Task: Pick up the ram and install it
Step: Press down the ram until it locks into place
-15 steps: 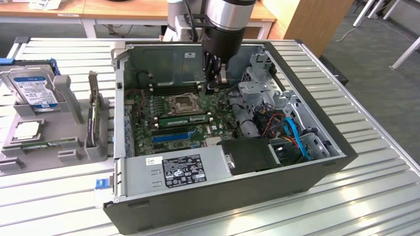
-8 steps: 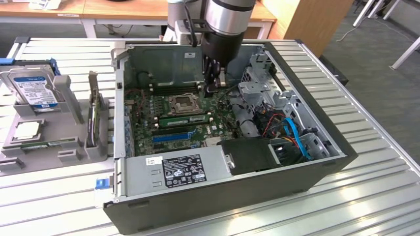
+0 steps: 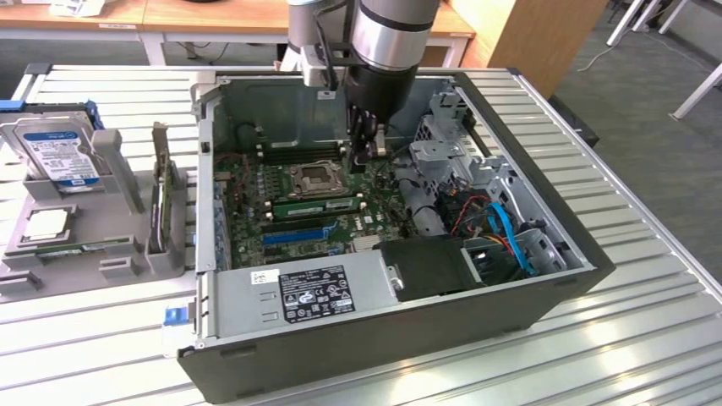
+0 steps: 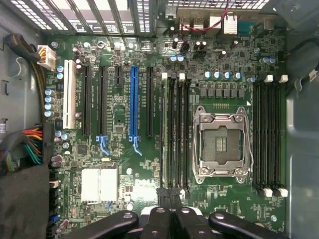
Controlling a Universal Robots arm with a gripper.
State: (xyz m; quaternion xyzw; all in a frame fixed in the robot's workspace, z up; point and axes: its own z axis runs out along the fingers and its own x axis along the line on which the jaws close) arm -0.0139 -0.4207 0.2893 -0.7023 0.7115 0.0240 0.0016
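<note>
— Slatted metal table (image 3: 631,338) under everything. What sits on it?

— An open computer case (image 3: 395,338), with the arm reaching down into it.

— Start at the gripper.

— The gripper (image 3: 367,159) hangs over the motherboard (image 4: 124,164), its fingers (image 4: 164,199) pressed together. I see nothing pinched between them.

— And the ram?

— The ram (image 3: 319,205) stands on edge in a memory slot directly below the gripper, one end under the tips. I cannot tell whether the tips touch it.

— Next outward?

— Black memory slots (image 4: 179,134) run just beside the ram, then comes the processor socket (image 4: 222,142) in its metal frame. On the ram's other side lie the expansion slots, one of them a blue slot (image 4: 133,104).

— Farther off in the case?

— The power supply (image 3: 304,292), grey with a black label, fills the end well away from the gripper. Blue and orange cables (image 3: 508,237) lie in the corner next to it.

— Outside the case?

— A grey holder (image 3: 124,262) sits well apart from the gripper, at the exterior view's left. A hard drive (image 3: 59,152) with a blue-white label stands in it, and a square silver processor (image 3: 46,224) lies in a recess. Wooden desks (image 3: 226,17) stand farthest back.
</note>
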